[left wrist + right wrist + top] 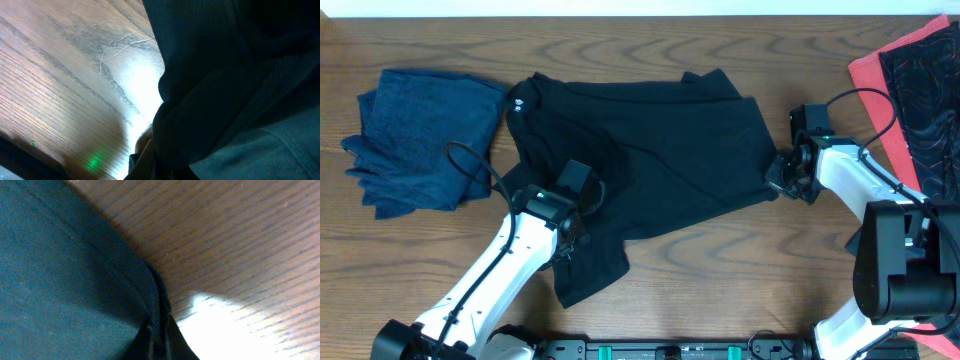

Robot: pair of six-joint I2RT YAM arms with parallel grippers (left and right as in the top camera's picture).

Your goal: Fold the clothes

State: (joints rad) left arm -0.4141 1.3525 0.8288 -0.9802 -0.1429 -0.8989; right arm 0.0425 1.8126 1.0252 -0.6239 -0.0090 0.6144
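Observation:
A black shirt (pixel 650 150) lies spread across the middle of the wooden table. My left gripper (pixel 565 245) is a little above its lower left part and is shut on a fold of the shirt (pixel 230 100). My right gripper (pixel 778 180) is at the shirt's right edge and is shut on the hem (pixel 155 300). In both wrist views the dark cloth fills much of the frame and hides the fingertips.
A folded dark blue garment (pixel 420 135) lies at the far left. A red and black garment (pixel 920 90) lies at the right edge, beside the right arm. Bare wood (pixel 740 270) shows in front of the shirt.

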